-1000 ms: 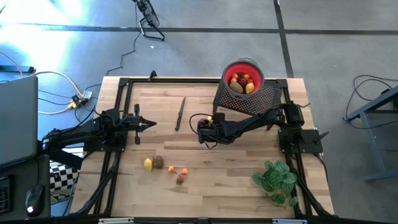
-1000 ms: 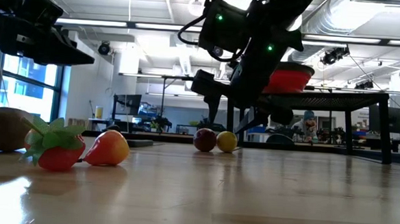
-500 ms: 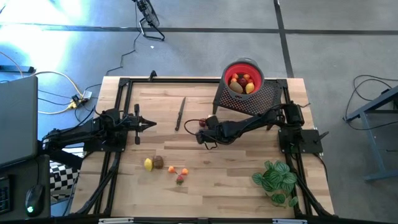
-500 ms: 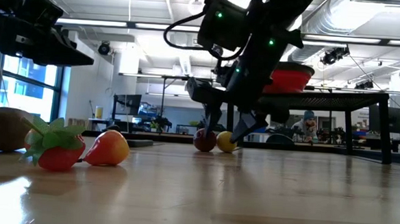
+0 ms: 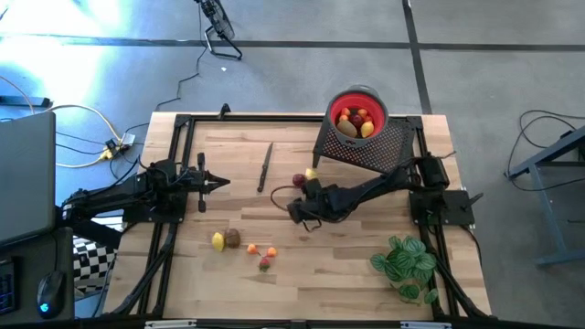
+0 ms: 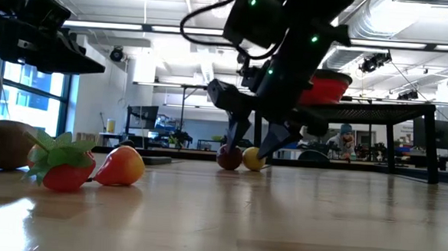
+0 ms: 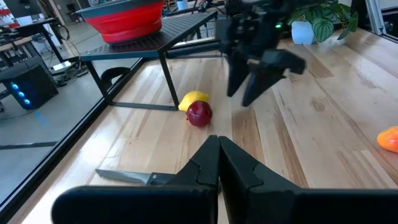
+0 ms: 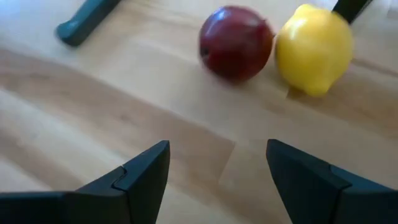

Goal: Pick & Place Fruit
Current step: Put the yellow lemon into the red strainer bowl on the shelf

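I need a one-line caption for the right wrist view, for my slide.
Open right gripper above the wooden table, facing a dark red fruit and a yellow fruit side by side.

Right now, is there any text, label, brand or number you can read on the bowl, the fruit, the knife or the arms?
None can be read.
Bowl: no label visible.
Fruit: plain.
Knife: no marking visible.
Right gripper: only green lights on the arm above it, no words.

An open-plan robotics lab: exposed ceiling ducts [image 6: 413,28], workbenches [image 6: 378,110], monitors [image 6: 142,115].
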`<state>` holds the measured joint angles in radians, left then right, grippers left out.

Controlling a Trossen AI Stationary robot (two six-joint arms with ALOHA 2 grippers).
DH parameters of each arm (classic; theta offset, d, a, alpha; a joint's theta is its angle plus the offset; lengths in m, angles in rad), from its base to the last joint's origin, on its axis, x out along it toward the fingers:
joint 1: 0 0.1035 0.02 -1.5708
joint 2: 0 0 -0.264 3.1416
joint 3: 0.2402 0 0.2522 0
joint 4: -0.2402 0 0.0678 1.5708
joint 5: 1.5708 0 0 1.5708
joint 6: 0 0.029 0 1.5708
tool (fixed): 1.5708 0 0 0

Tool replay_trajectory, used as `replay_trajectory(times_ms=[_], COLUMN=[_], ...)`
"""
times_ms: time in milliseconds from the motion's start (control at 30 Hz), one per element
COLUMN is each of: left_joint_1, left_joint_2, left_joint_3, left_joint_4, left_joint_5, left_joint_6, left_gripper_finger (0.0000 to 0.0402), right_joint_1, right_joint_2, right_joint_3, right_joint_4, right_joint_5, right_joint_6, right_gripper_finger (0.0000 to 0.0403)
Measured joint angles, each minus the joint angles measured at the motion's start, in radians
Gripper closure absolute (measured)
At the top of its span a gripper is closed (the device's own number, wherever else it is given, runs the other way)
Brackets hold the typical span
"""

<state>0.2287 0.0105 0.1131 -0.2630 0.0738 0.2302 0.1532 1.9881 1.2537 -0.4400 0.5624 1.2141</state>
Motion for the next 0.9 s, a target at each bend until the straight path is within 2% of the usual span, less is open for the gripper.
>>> replay_trajectory(times_ms=[200, 467, 567, 700, 900], left_joint_1=[0.0, 0.0, 0.0, 0.0, 0.0], left_joint_2=[0.0, 0.0, 0.0, 0.0, 0.0], left_joint_3=[0.0, -0.002, -0.002, -0.002, -0.002], left_joint_4=[0.001, 0.007, 0.008, 0.009, 0.009], left_joint_5=[-0.002, -0.006, -0.006, -0.006, -0.007], left_joint_6=[0.0, 0.0, 0.0, 0.0, 0.0], left_gripper_finger=[0.0402, 0.0402, 0.0402, 0.0402, 0.0402], right_joint_1=[0.098, 0.172, 0.172, 0.151, 0.092], right_joint_2=[0.0, 0.0, 0.0, 0.0, 0.0], right_joint_3=[0.0, 0.0, 0.0, 0.0, 0.0], right_joint_4=[-0.001, 0.001, 0.002, 0.002, 0.002], right_joint_5=[0.067, 0.388, 0.435, 0.37, 0.131], right_joint_6=[0.077, 0.135, 0.115, 0.076, -0.029], right_gripper_finger=[0.0143, 0.0143, 0.0143, 0.0143, 0.0143])
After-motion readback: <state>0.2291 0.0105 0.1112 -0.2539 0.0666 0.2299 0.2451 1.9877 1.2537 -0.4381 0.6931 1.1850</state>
